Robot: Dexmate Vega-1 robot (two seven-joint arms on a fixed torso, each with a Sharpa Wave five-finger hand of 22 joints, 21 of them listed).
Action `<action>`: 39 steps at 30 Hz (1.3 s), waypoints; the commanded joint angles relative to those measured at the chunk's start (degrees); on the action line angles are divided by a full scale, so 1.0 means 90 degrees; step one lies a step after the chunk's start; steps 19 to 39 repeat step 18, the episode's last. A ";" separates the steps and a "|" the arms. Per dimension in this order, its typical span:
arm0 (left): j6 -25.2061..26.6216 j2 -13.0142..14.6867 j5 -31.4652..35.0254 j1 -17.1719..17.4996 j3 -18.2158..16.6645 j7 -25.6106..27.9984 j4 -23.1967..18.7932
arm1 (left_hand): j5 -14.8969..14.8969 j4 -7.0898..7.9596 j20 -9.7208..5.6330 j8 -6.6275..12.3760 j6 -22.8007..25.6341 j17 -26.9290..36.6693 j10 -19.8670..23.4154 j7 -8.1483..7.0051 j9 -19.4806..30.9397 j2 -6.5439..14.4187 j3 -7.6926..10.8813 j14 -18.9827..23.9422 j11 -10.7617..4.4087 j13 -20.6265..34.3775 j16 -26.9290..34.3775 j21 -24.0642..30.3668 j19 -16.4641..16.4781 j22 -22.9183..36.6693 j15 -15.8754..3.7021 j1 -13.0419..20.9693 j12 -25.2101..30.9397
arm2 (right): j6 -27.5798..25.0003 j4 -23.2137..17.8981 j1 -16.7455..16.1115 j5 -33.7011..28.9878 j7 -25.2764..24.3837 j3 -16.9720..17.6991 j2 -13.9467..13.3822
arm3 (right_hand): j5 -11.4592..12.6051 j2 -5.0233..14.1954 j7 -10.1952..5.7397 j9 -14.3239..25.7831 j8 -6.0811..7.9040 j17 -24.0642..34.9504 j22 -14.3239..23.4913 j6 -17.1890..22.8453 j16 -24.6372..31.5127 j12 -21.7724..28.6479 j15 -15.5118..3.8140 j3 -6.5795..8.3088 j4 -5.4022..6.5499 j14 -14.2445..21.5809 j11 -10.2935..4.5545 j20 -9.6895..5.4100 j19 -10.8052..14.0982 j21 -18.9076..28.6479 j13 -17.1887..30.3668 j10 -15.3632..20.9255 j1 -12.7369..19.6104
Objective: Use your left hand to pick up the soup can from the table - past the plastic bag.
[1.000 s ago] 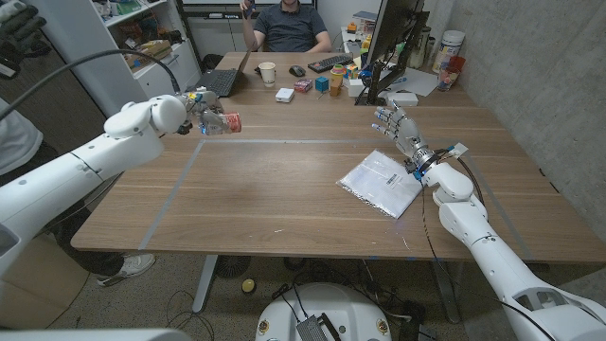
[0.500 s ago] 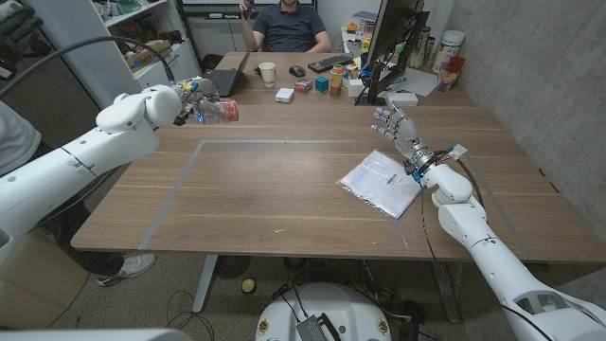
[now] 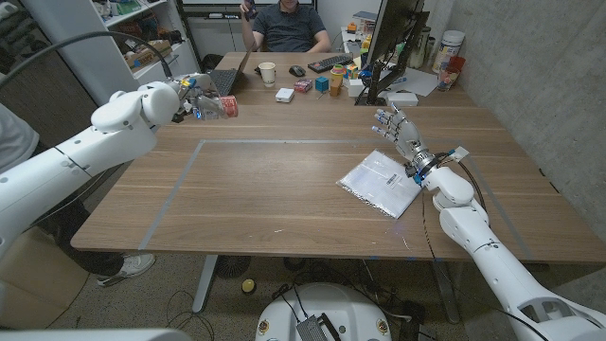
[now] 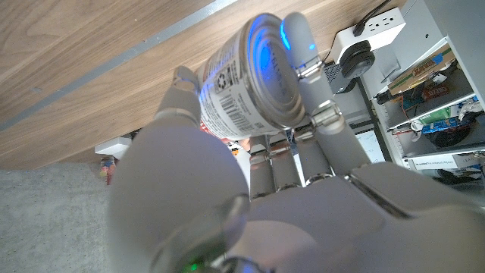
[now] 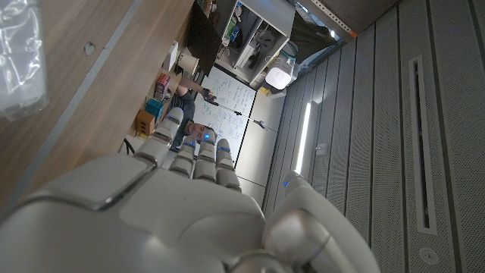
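My left hand (image 3: 187, 98) has the soup can (image 3: 221, 107) in its grip, lifted clear above the counter (image 3: 275, 189) near its far left corner, well apart from the plastic bag (image 3: 381, 182). The can lies on its side, its red end pointing toward the bag. Along the back of my left hand (image 4: 250, 189) I see my fingers (image 4: 299, 45) curled around the can (image 4: 246, 83), one reaching up over its shiny metal end while the thumb presses the label from the other side. My right hand (image 3: 400, 129) stands on its edge just past the bag's far corner, fingers apart and straight, closed on nothing. From that wrist my right hand (image 5: 189, 189) shows its fingers (image 5: 193, 152) stretched out side by side, with the bag (image 5: 19, 53) lying flat on the wood beside it.
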 commanded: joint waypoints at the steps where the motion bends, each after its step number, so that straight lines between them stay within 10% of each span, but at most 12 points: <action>1: 0.0096 0.0056 0.0007 0.0083 -0.0049 -0.0055 -0.0170 | 0.0076 0.0136 -0.0083 0.0022 0.0853 0.0009 0.0929 -0.0106 0.0021 0.1555 0.1216 0.1437 -0.0867 0.0011 -0.0009 0.0050 -0.0125 0.0003 -0.2068 0.1110 -0.0001 | -0.0011 -0.0197 -0.0178 0.0035 -0.0052 0.0032 -0.0059 | 0.0045 0.0022 -0.0001 0.0013 0.0053 0.0015 0.0018 0.0024 0.0051 0.0037 -0.0027 -0.0020 0.0014 -0.0001 -0.0041 0.0023 0.0026 0.0012 0.0015 0.0028 -0.0002; 39: 0.0330 0.0319 -0.0079 0.0364 -0.0266 -0.0034 -0.0520 | 0.0080 0.0167 -0.0086 -0.0015 0.0893 0.0013 0.0957 -0.0091 0.0022 0.1571 0.1237 0.1495 -0.0856 0.0008 -0.0054 0.0142 -0.0153 -0.0026 -0.2070 0.1019 -0.0067 | -0.0043 -0.0233 -0.0192 0.0060 -0.0010 -0.0024 -0.0070 | 0.0056 0.0027 -0.0001 0.0013 0.0053 0.0014 0.0018 0.0026 0.0049 0.0035 -0.0022 -0.0037 0.0010 -0.0001 -0.0050 0.0021 0.0029 0.0012 0.0014 0.0025 0.0007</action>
